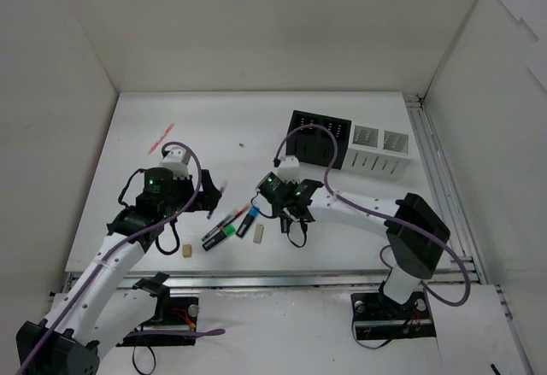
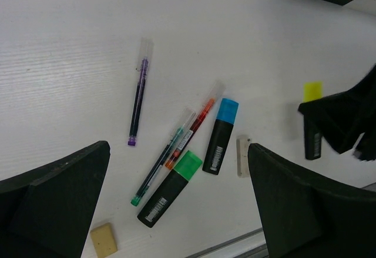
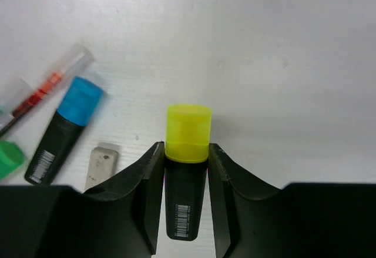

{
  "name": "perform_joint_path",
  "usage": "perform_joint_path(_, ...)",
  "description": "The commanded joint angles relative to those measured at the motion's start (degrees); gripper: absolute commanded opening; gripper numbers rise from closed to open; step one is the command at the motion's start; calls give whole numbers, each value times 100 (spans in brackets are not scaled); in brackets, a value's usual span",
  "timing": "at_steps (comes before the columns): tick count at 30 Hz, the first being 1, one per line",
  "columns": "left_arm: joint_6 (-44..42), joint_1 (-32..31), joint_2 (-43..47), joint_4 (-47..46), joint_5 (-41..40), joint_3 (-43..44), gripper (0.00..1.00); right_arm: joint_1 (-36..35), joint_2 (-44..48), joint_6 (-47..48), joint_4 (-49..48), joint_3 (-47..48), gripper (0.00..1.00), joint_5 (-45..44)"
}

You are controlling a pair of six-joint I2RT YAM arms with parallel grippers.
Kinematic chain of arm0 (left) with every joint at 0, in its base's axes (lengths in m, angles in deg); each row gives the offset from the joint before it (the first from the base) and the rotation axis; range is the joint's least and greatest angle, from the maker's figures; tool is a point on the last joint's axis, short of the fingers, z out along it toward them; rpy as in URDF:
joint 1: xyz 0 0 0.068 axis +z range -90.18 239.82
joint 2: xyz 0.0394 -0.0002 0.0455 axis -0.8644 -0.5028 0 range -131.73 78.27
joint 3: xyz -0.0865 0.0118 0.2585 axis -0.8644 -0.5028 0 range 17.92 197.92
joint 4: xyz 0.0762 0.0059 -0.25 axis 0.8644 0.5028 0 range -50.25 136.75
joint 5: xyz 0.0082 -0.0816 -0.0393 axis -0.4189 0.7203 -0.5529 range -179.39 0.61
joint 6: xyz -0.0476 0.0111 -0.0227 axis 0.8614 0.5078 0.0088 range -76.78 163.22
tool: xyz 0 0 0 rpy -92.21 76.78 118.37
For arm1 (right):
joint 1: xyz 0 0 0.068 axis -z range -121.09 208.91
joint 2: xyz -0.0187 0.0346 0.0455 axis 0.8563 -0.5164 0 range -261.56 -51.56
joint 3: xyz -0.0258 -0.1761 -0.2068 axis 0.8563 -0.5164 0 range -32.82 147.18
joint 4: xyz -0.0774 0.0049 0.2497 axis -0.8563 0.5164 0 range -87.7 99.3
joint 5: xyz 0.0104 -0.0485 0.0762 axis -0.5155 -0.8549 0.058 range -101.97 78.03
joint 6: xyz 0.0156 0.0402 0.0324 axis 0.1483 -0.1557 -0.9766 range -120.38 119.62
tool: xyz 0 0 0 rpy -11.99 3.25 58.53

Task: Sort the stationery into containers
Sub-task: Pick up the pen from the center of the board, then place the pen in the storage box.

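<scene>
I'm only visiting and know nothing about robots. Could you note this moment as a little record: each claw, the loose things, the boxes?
Right gripper: closed on the yellow highlighter, one finger on each side of its black body
Left gripper: wide open, holding nothing, above the loose items
Loose together: blue highlighter, green highlighter, purple pen, orange pen, green pen, beige eraser, white eraser
Lying apart: pink pen, far left
Boxes: black container and white container, side by side, far right
</scene>
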Motion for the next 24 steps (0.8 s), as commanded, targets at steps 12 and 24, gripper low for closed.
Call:
perform_joint_path(12,-509,-555,-876,-768,872,482,99,3580,2946,3817,-3167,-580,6,21)
perform_joint_path(24,-755,-1232,-1659,-743,679,684,99,5770,1699,4600,-5119,-352,5,1209)
